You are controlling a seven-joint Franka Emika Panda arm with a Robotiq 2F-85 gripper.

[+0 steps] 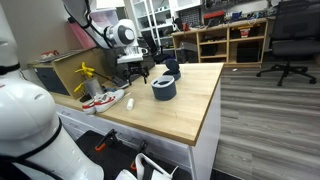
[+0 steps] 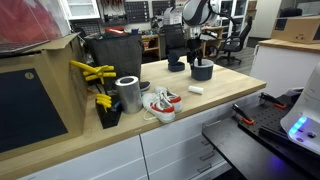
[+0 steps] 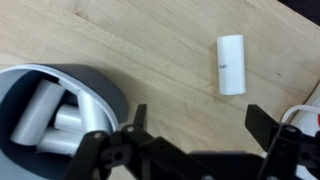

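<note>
Two dangers are showing themselves here. The gripper (image 3: pixel 195 112) is hanging above the wooden table (image 3: pixel 150 40) with its jaws spread fully wide, and it is gripping nothing. It is standing close beside the grey bowl (image 3: pixel 106 90), which is holding several white rolls (image 3: pixel 45 112) and is sitting well inside the table's edges. One loose white roll (image 3: pixel 231 64) is lying flat on the bare wood, apart from the bowl, nearer to the long edge over the drawers. If the arm is going straight down, I judge that one finger is risking hitting the bowl's rim and pushing it. A finger touching the loose white roll off-centre is probably sending it rolling toward that edge, where the shoes (image 2: pixel 160 103) are lying.
</note>
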